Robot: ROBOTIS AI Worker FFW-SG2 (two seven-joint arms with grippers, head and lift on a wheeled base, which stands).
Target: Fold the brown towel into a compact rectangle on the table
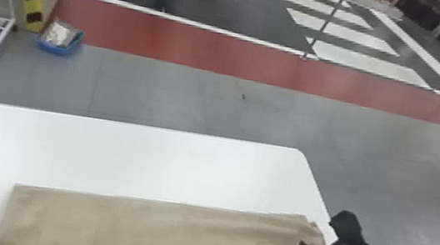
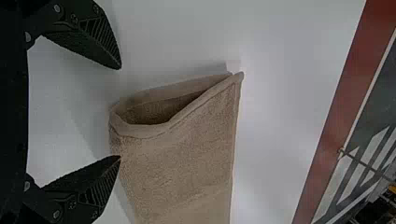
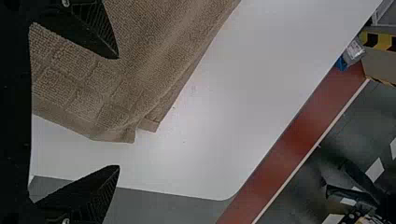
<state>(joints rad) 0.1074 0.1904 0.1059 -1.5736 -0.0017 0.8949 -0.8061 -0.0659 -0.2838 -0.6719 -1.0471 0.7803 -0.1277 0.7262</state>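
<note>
Brown towel (image 1: 154,236) — a long, folded strip on the white table (image 1: 141,158) — runs from beside the right gripper (image 1: 316,234), whose fingers stand spread, to a gaping folded end just ahead of the left gripper (image 2: 120,112), its fingers likewise wide apart.

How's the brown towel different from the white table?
The brown towel is brown, while the white table is white. The towel's cloth is bumpy, but the table's top looks smooth. The towel is folded into layers that gape at one end; the table is one flat top. Both have long, nearly straight edges.
</note>
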